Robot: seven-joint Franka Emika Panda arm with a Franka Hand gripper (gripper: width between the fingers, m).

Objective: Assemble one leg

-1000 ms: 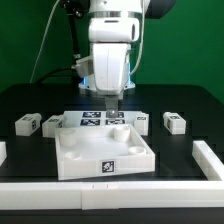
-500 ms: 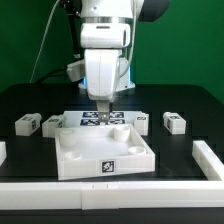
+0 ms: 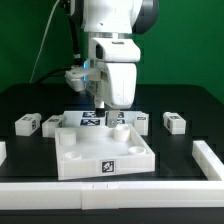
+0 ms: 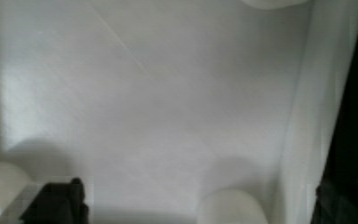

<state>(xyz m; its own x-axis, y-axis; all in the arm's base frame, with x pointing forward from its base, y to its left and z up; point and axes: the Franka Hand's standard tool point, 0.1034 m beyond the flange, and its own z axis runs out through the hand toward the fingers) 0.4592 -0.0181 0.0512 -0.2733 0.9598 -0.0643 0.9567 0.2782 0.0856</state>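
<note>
Several small white legs with black-and-white tags lie on the black table: two at the exterior view's left (image 3: 27,124) (image 3: 52,126) and two at its right (image 3: 174,122) (image 3: 141,121). The large white panel (image 3: 80,158) lies in the middle. My gripper (image 3: 110,112) hangs low over the panel's back part, open and empty. In the wrist view the panel's surface (image 4: 158,100) fills the picture. My gripper (image 4: 202,205) shows one dark fingertip (image 4: 59,200) and the other at the picture's edge. A round corner boss (image 4: 247,200) lies between them. No leg shows in the wrist view.
The marker board (image 3: 92,119) lies behind the panel, partly hidden by the gripper. A white rail (image 3: 110,194) runs along the table's front and up the exterior view's right side (image 3: 206,157). A green wall stands behind.
The arm's hand has turned and come lower over the panel's back part. The legs and the panel have not moved.
</note>
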